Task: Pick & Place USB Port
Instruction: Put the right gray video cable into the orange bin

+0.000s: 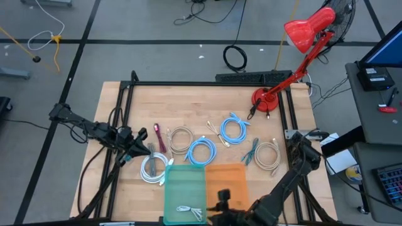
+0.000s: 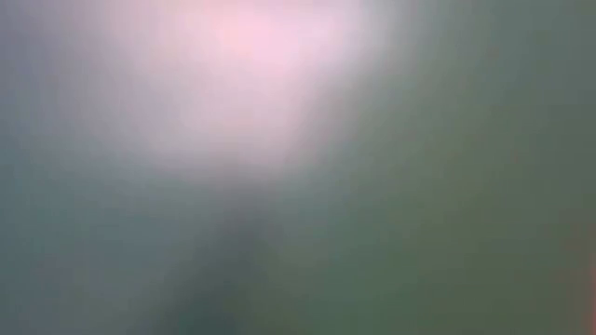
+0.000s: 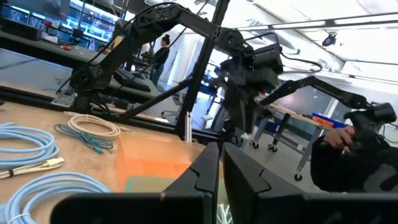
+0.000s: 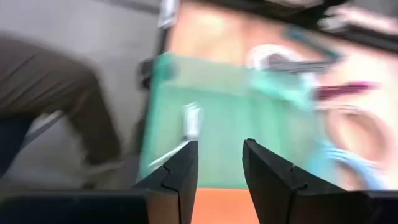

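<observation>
Several coiled USB cables lie on the wooden table: a white one (image 1: pixel 154 168), two light blue ones (image 1: pixel 202 151) (image 1: pixel 233 130), two beige ones (image 1: pixel 180 139) (image 1: pixel 267 157) and a short magenta one (image 1: pixel 159 135). At the near edge a green tray (image 1: pixel 185 182) stands beside an orange tray (image 1: pixel 227 177). A small white cable (image 1: pixel 188 210) (image 4: pixel 193 121) lies in the green tray. My right gripper (image 1: pixel 222 194) (image 4: pixel 219 144) hangs open above the seam between the two trays, with nothing between its fingers. My left gripper (image 1: pixel 139 149) (image 3: pixel 222 152) is shut and empty at the table's left, beside the white coil.
A red desk lamp (image 1: pixel 295 56) stands with its base (image 1: pixel 265 100) at the table's far right. A black frame (image 1: pixel 207 83) runs round the table. A person's trouser leg (image 4: pixel 50 93) shows off the near edge, beside the green tray.
</observation>
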